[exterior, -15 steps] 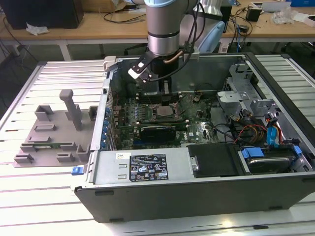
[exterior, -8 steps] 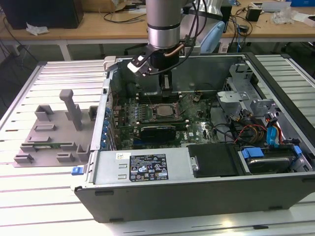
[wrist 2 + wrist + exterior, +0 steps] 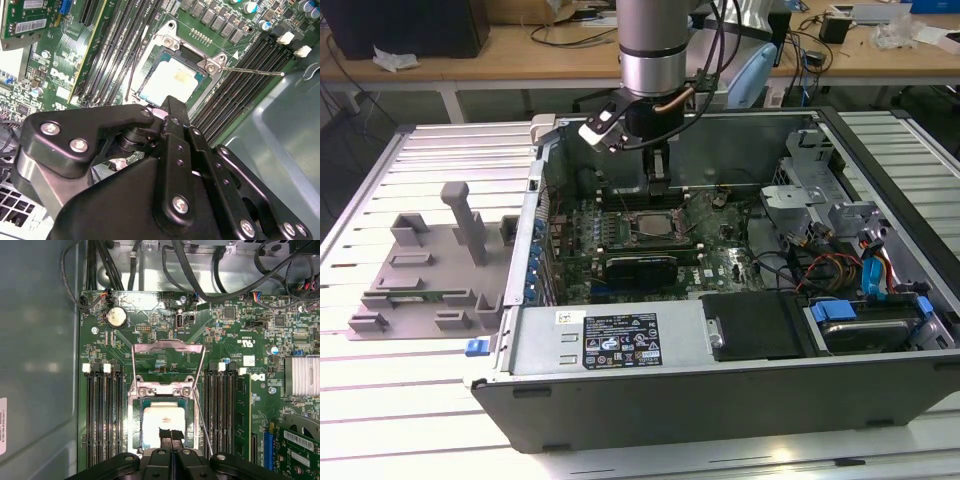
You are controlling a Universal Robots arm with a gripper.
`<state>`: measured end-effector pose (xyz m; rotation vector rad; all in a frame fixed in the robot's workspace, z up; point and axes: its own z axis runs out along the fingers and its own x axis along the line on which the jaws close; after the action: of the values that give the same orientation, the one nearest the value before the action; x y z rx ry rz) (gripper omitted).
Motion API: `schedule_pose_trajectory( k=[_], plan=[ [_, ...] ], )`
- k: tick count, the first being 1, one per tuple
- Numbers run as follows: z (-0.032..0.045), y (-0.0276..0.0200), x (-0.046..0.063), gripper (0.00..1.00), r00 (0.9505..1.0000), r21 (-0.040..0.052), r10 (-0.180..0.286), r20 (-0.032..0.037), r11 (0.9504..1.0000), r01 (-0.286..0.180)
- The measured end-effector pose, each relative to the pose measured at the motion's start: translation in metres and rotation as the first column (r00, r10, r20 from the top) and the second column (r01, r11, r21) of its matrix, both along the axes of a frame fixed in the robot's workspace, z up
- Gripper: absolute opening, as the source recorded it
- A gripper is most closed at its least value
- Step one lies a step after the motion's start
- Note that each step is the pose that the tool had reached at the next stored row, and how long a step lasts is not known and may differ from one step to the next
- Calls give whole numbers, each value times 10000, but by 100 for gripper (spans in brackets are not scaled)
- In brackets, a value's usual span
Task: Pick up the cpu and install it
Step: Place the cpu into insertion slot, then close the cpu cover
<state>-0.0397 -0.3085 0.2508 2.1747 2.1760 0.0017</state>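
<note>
Hovering part: end effector [image 3: 170,434], fingertips pressed together with nothing between them, poised over one edge of the cpu; whether it touches cannot be told.
Cpu [image 3: 161,421]: lies flat in the socket [image 3: 133,426], silver top up; in the second wrist view the cpu [image 3: 170,82] sits just past the end effector [image 3: 170,103].
Load plate [image 3: 167,345]: swung up and open, standing clear of the cpu.
Lever [image 3: 252,72]: thin rod lying beside the socket.
Case [image 3: 720,390]: open on the counter [image 3: 420,420], holding the board [image 3: 235,350], cables [image 3: 825,265] and a card [image 3: 300,440].
Memory slots [image 3: 102,415]: run along both sides of the socket.
Arm in exterior view: end effector [image 3: 658,190] reaches down into the case above the socket.
Fixture [image 3: 420,270]: grey, on the counter at the exterior view's left, apart from the case.
</note>
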Motion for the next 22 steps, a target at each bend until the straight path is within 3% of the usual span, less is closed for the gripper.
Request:
schedule_pose_trajectory(
  k=[15,22],
  plan=[
    [0,0,0,11,10000,-4,0,0,10000,0],
    [0,0,60,11,10000,-3,0,0,10000,0]
  ],
)
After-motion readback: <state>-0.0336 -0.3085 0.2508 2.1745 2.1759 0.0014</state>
